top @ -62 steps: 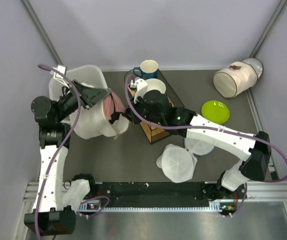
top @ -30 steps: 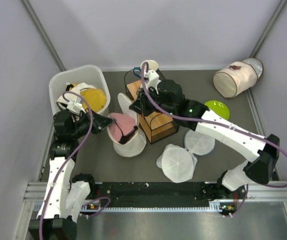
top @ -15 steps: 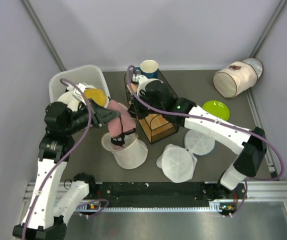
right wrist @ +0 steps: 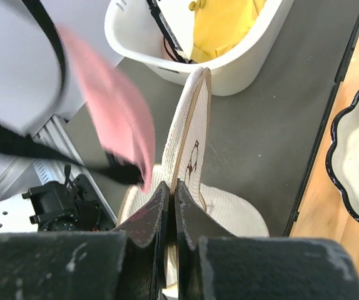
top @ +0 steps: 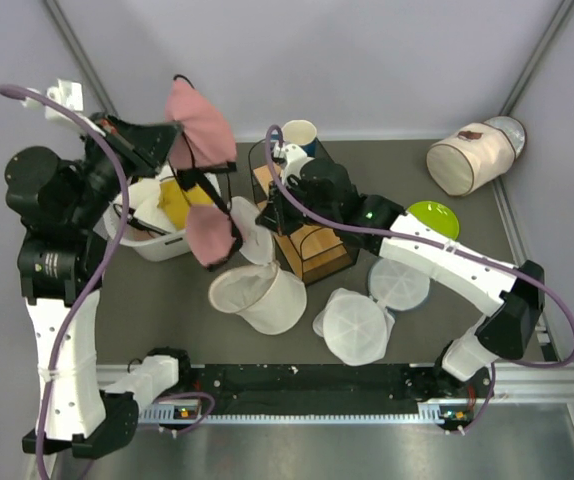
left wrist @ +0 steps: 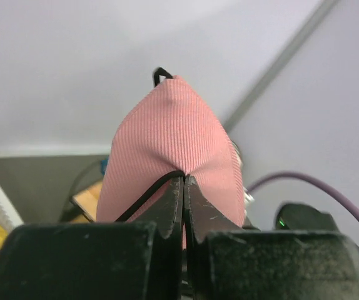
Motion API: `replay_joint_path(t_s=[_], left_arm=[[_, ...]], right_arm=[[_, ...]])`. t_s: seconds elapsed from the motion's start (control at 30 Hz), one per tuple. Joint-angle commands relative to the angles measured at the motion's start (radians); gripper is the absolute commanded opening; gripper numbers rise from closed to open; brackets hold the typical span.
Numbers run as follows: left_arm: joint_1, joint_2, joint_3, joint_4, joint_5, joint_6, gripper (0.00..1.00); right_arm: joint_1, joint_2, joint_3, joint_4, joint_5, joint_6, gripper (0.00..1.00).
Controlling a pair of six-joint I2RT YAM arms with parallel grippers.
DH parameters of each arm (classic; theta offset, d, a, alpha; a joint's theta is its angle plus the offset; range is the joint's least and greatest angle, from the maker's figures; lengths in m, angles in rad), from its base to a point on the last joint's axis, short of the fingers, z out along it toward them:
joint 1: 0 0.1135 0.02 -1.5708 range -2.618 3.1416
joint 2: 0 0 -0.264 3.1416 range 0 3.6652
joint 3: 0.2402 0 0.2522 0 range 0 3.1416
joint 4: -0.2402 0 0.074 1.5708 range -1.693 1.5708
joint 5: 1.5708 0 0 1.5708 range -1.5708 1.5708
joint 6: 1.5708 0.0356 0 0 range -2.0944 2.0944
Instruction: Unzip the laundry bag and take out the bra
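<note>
One bra (top: 202, 128) hangs above the table's far-left corner, pinched in the left gripper (top: 170, 133). The right gripper (top: 264, 215) clamps a flap of the one laundry bag (top: 265, 297); two white discs (top: 352, 325) lie near the front edge

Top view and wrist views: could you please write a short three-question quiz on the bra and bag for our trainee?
1. True or false: the bra lies inside the bag.
2. What is the left gripper shut on? A. the bra B. the bag C. nothing
3. Fill in the blank: the right gripper pinches the edge of the ____.

Key: 1 false, it hangs in the air, clear of the bag; 2 A; 3 bag.
</note>
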Motion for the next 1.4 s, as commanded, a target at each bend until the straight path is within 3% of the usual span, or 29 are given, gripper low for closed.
replay_joint_path(t_s=[0.0, 0.2, 0.37, 0.47, 0.63, 0.83, 0.9, 0.97, 1.0, 1.1, 1.37], left_arm=[[0.025, 0.064, 0.139, -0.034, -0.179, 0.091, 0.00], [0.066, 0.175, 0.221, -0.010, -0.331, 0.140, 0.00], [0.192, 0.267, 0.222, 0.009, -0.354, 0.176, 0.00], [0.259, 0.290, 0.144, 0.054, -0.308, 0.144, 0.00], [0.331, 0.311, -0.090, 0.124, -0.378, 0.123, 0.00], [0.336, 0.385, -0.273, 0.177, -0.455, 0.068, 0.00], [0.338, 0.403, -0.295, 0.156, -0.461, 0.060, 0.09], [0.338, 0.416, -0.275, 0.124, -0.463, 0.054, 0.28], [0.339, 0.412, -0.265, 0.096, -0.460, 0.057, 0.56], [0.336, 0.347, -0.239, 0.070, -0.444, 0.069, 0.99], [0.336, 0.179, -0.106, -0.073, -0.286, 0.106, 0.99]], right_arm=[[0.008, -0.064, -0.004, 0.017, 0.015, -0.013, 0.00], [0.008, -0.071, -0.010, 0.018, 0.010, -0.018, 0.00], [0.008, -0.052, 0.001, 0.018, -0.010, -0.019, 0.00], [0.008, -0.048, 0.000, 0.023, -0.016, -0.019, 0.00], [0.008, -0.038, 0.001, 0.027, -0.030, -0.016, 0.00], [0.008, -0.037, 0.009, 0.030, -0.031, -0.016, 0.00], [0.008, -0.037, 0.009, 0.034, -0.028, -0.015, 0.00], [0.008, -0.038, 0.004, 0.037, -0.031, -0.008, 0.00], [0.008, -0.038, 0.004, 0.041, -0.037, -0.005, 0.00], [0.012, -0.041, 0.024, 0.050, -0.086, 0.007, 0.00], [0.066, 0.015, 0.142, 0.053, -0.148, -0.004, 0.00]])
